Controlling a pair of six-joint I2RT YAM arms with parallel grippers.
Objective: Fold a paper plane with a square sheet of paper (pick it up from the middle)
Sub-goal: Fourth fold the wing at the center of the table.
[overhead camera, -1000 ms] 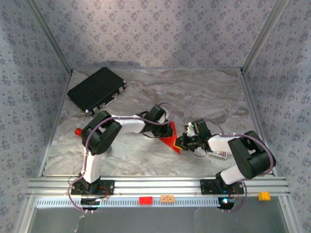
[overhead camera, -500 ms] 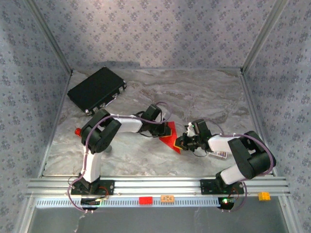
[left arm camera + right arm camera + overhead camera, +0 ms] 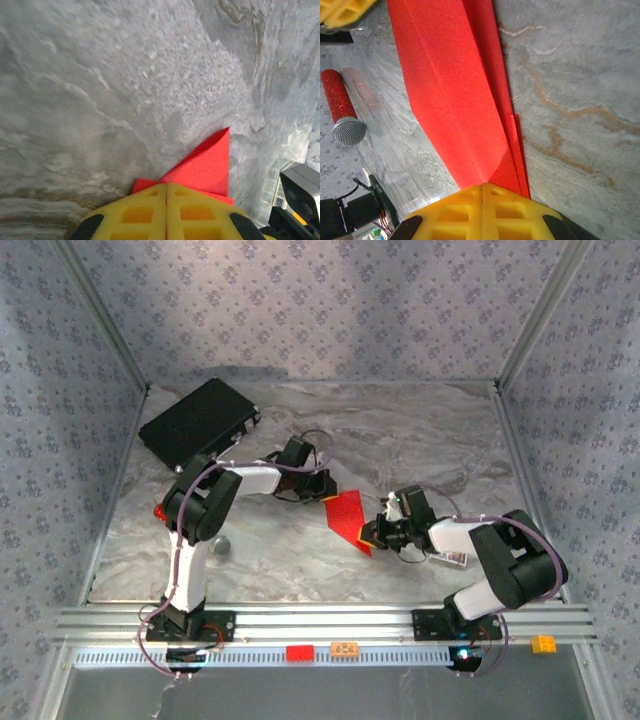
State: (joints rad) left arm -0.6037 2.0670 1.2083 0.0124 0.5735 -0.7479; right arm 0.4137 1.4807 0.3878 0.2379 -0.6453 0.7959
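Left gripper (image 3: pixel 166 185) closed, seemingly on folded red paper (image 3: pixel 450 100); right gripper (image 3: pixel 482 186) pinching it.

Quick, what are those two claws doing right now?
Left gripper: closed, apparently pinching an edge of the folded red paper.
Right gripper: closed, pinching the same paper's other end.

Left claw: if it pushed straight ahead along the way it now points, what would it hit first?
The folded square sheet of paper: in the left wrist view it rises directly beyond the tips of the shut left claw, possibly already touching. Depth is unclear there.
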